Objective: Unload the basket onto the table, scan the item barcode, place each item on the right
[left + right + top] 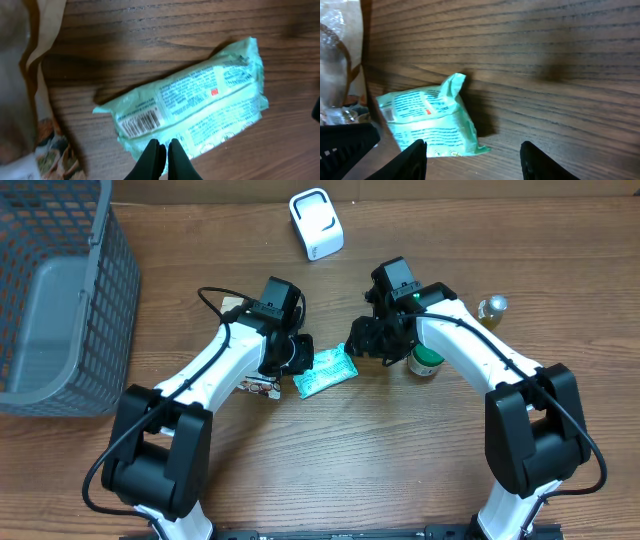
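Wooden table | green packet barcode up | left gripper clenched | right gripper released

glossy plastic packet on grained wood table.

Barcode printed on the pale green packet, surrounding small print illegible, small red square
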### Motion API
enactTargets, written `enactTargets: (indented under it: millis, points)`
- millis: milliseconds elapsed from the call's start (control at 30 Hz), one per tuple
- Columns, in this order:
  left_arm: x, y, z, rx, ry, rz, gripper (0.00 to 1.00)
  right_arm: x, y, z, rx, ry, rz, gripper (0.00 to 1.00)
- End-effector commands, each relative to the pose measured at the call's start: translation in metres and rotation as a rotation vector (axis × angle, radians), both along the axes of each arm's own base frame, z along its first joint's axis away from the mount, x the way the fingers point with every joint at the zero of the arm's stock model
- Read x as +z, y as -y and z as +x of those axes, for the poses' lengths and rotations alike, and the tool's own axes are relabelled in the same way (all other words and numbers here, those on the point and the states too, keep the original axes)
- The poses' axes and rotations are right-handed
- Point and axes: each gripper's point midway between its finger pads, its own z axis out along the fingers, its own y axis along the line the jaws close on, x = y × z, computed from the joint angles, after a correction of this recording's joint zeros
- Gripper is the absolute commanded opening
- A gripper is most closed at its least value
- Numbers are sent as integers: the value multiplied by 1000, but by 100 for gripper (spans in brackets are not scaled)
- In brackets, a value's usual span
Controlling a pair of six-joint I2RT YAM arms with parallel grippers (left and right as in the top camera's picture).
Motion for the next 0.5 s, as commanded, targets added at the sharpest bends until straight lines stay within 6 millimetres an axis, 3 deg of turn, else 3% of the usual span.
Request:
enactTargets:
  millis: [0, 133, 400, 467]
  points:
    - [-16, 1, -3, 17, -37, 6, 4, -11, 1, -5, 9, -9, 6, 56]
    - [-28, -2, -5, 19, -62, 27, 4, -14, -9, -7, 24, -6, 70, 56]
    - [-64, -7, -17, 19, -159, 68, 4, -31, -9, -13, 29, -2, 88, 56]
    - [-72, -9, -22, 18, -188, 81, 4, -33, -18, -18, 46, -8, 151, 56]
